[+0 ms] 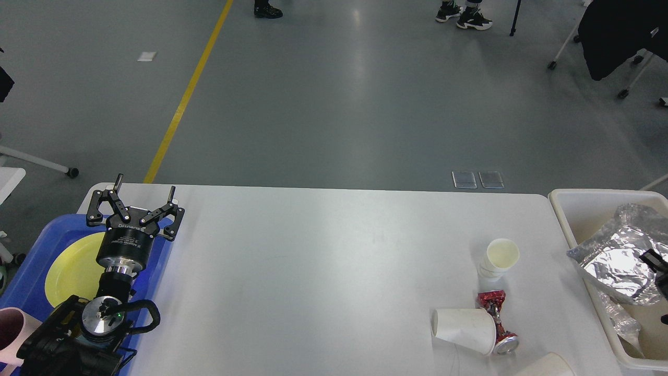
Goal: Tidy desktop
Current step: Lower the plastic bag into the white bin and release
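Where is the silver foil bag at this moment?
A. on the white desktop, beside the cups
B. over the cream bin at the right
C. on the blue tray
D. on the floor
B: the silver foil bag sits over the cream bin, past the desktop's right edge.

The desktop [313,271] is free in the middle; at 4 o'clock, cups [500,258] and a crushed can [498,324] block.
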Controlling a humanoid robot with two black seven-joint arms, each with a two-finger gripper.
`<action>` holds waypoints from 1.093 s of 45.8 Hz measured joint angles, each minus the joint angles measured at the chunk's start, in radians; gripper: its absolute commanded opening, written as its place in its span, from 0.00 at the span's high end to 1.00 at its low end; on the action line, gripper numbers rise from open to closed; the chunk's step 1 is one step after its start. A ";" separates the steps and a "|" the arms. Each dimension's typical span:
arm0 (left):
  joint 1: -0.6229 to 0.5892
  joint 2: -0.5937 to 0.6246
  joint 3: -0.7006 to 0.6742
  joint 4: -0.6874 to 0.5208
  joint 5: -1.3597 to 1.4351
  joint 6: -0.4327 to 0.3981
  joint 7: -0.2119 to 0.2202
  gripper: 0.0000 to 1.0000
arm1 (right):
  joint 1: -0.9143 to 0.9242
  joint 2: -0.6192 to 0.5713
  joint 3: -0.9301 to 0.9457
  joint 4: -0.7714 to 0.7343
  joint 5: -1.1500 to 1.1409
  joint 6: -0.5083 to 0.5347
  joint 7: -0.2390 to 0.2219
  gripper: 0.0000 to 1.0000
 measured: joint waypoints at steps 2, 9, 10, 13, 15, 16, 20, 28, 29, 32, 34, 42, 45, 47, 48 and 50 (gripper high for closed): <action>0.000 0.000 0.000 0.000 0.000 0.000 0.000 0.04 | -0.018 0.007 0.004 -0.007 0.000 -0.016 0.000 1.00; 0.000 0.000 0.000 0.000 0.000 0.000 0.000 0.04 | -0.057 0.016 0.020 -0.015 0.001 -0.060 0.001 1.00; 0.000 0.000 0.000 0.000 0.000 0.000 0.000 0.04 | -0.064 0.019 0.021 -0.016 0.001 -0.063 0.001 1.00; 0.000 0.000 0.000 0.000 0.000 0.000 0.000 0.04 | -0.083 0.030 0.022 -0.016 0.001 -0.074 0.001 1.00; 0.000 0.000 0.000 0.000 0.000 0.000 0.000 0.04 | -0.091 0.034 0.026 -0.016 0.001 -0.084 0.001 1.00; 0.000 0.000 0.000 0.000 0.000 0.000 0.000 0.04 | -0.095 0.035 0.029 -0.016 0.001 -0.091 0.001 1.00; 0.000 0.000 0.000 0.000 0.000 0.000 0.000 0.04 | -0.103 0.036 0.040 -0.017 0.001 -0.113 0.000 1.00; 0.000 0.000 0.000 0.000 0.000 0.000 0.000 0.04 | -0.110 0.027 0.061 -0.021 0.018 -0.126 -0.002 1.00; 0.000 0.000 0.000 0.000 0.000 0.000 0.000 0.04 | -0.110 0.025 0.062 -0.022 0.024 -0.126 -0.002 1.00; 0.000 0.000 0.000 0.000 0.000 0.000 0.000 0.04 | -0.110 0.015 0.064 -0.036 0.045 -0.126 -0.003 1.00; 0.000 0.000 0.000 0.000 0.000 0.000 0.000 0.04 | -0.111 0.008 0.065 -0.046 0.060 -0.127 -0.006 1.00; 0.000 0.000 0.000 0.000 0.000 0.000 0.000 0.04 | -0.129 0.000 0.065 -0.053 0.072 -0.143 -0.019 1.00; 0.000 0.000 0.000 0.000 0.000 0.000 0.000 0.04 | -0.137 0.001 0.061 -0.053 0.073 -0.170 -0.034 1.00; 0.000 0.000 0.000 0.000 0.000 0.000 0.000 0.04 | -0.144 0.006 0.059 -0.054 0.073 -0.191 -0.042 1.00; 0.000 0.000 0.000 0.000 0.000 0.000 0.000 0.04 | -0.148 0.009 0.058 -0.054 0.073 -0.199 -0.045 1.00; 0.000 0.000 0.000 0.000 0.000 0.000 0.000 0.04 | -0.158 0.015 0.057 -0.054 0.073 -0.211 -0.049 1.00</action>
